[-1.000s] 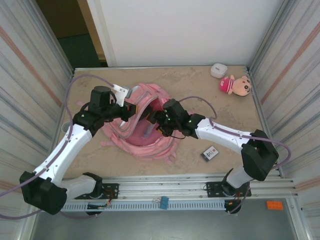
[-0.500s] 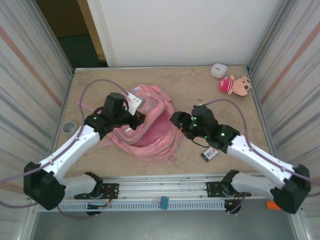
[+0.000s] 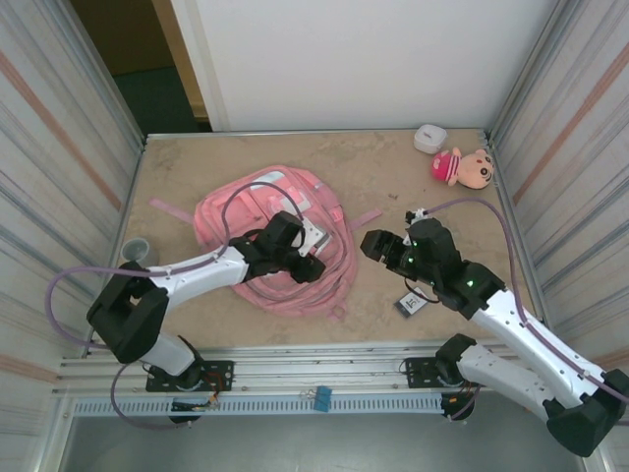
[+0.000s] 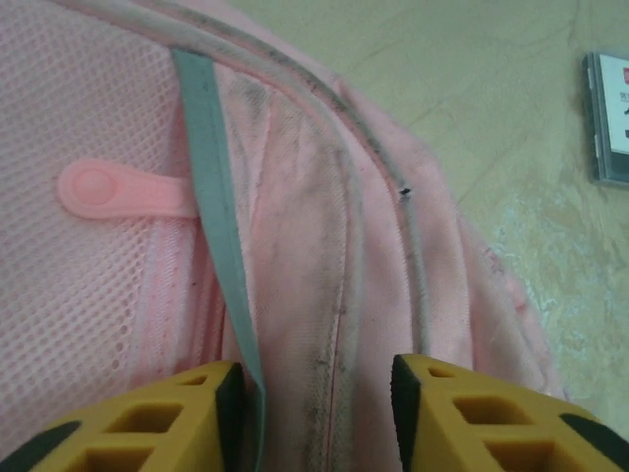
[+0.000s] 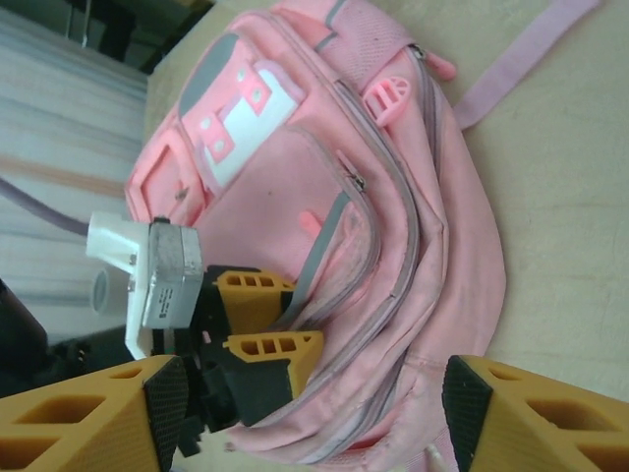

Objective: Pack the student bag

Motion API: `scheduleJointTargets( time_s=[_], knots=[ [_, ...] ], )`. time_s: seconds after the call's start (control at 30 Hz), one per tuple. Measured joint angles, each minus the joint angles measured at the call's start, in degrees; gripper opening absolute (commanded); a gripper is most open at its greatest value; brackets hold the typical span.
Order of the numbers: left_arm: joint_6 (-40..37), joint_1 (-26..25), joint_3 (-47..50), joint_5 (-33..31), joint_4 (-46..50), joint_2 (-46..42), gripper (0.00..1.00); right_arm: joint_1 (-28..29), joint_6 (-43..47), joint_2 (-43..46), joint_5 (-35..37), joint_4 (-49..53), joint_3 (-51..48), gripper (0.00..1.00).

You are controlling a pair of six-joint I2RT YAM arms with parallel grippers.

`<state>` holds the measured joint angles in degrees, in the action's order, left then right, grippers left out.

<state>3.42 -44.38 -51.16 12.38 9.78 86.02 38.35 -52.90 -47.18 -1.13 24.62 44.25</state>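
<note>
Student bag (image 3: 265, 197), left end effector (image 4: 316, 379) parted over it, right end effector (image 3: 371, 244) wide beside it

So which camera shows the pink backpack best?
Right wrist view: the pink backpack looms large, pockets, zips and white patch clear. Top view shows it whole but small, the left arm across it; the left wrist, a close-up of mesh and seams.

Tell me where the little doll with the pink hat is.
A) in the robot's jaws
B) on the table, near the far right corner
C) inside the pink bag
B: the doll lies on the table by its far right corner, apart from the student bag.
</note>
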Motion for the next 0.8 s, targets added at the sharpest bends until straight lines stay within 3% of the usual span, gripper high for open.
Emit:
scheduleJointTargets(
  time_s=[0.07,0.2,0.43,0.63,0.73,0.8],
  knots=[
    [0.7,0.0,-0.72,-0.42,0.26,-1.01,0.72,1.01,7.43,-0.7,-0.5,-1.07,0.0,0.72],
    [3.5,2.08,-2.25,-2.23,2.25,-6.4,0.77,5.42,26.25,-3.63,-1.75,-0.81,1.81,0.73],
    [11.98,13.99,1.92,-4.72,4.24,-23.39,0.78,20.02,63.36,-17.99,0.81,0.17,9.46,0.79],
    [20.41,23.3,14.12,-4.79,7.48,-32.61,0.78,26.71,84.83,-33.2,4.63,-2.91,9.81,0.81],
    [23.5,24.55,18.03,-5.07,9.57,-37.22,0.77,28.39,92.41,-38.05,7.85,-8.24,7.89,0.81],
    [24.72,24.57,18.86,-5.49,10.16,-39.47,0.77,28.74,95.73,-40.5,9.66,-12.13,6.32,0.75]
  ],
)
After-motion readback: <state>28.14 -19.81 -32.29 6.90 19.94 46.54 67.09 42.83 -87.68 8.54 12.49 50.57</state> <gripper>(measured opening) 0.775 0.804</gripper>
